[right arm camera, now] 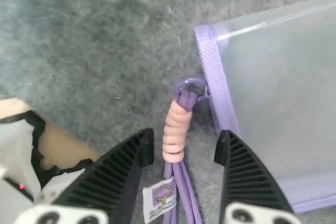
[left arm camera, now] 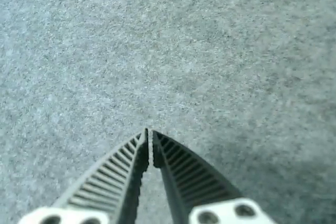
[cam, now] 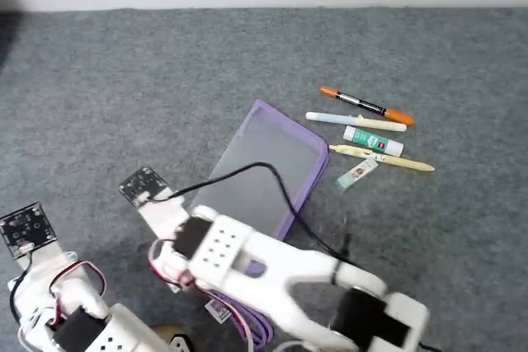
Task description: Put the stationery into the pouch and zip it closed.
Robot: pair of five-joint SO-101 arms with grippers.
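Our right gripper [right arm camera: 185,139] gapes wide and empty astride the beaded zip pull [right arm camera: 175,127], our best hold, we judge, on the soft, light pouch [right arm camera: 273,93].

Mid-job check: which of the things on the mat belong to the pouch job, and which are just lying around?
For the job:
pouch
its pink zip pull
orange marker
white pen
green-and-white tube
yellow pen
small packet

Just lying about:
grey mat
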